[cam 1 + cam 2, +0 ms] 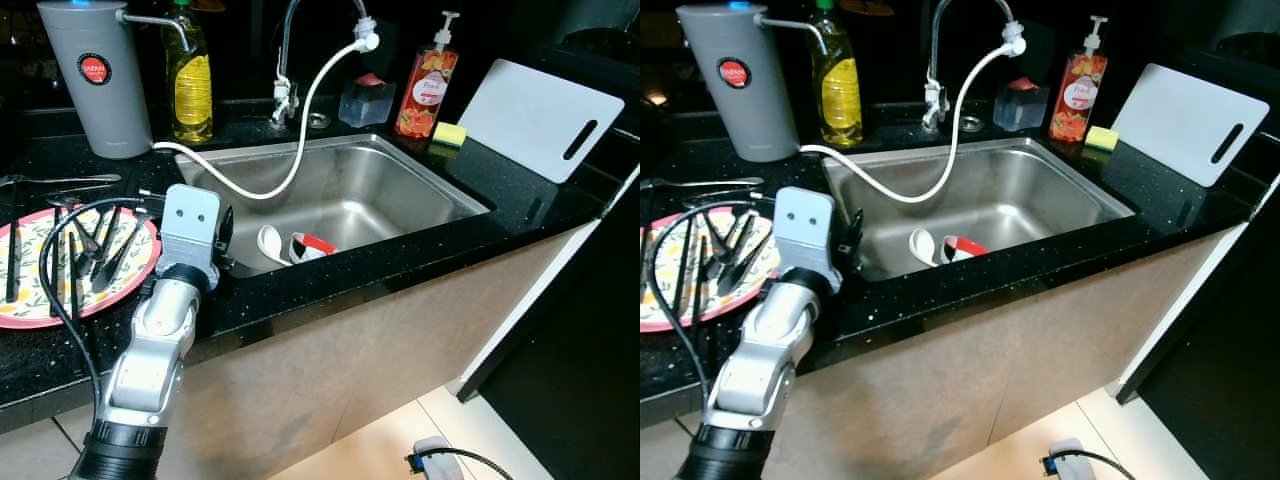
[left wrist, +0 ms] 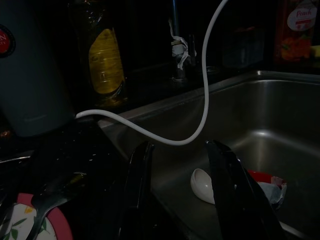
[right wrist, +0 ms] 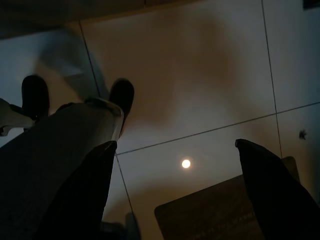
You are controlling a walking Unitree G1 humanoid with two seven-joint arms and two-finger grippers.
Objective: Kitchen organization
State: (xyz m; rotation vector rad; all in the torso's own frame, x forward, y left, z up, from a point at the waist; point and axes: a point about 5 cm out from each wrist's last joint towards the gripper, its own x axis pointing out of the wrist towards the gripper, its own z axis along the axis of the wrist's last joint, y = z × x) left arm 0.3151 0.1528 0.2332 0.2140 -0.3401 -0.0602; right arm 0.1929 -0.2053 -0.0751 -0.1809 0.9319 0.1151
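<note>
My left gripper (image 2: 180, 150) hovers open over the black counter at the front left corner of the steel sink (image 1: 400, 190), with nothing between its fingers. A white spoon (image 1: 270, 243) and a red and white item (image 1: 315, 245) lie in the sink just beyond it. To its left, a flowered plate with a red rim (image 1: 20, 310) holds several black utensils (image 1: 100, 250). My right gripper (image 3: 175, 150) hangs open over the tiled floor.
A white hose (image 1: 300, 130) droops from the tap over the sink. At the back stand a grey water filter (image 1: 95, 75), a yellow soap bottle (image 1: 190, 85), a pump bottle (image 1: 427, 90), a sponge (image 1: 449, 133) and a white cutting board (image 1: 540, 115). My wheeled base is near my right arm.
</note>
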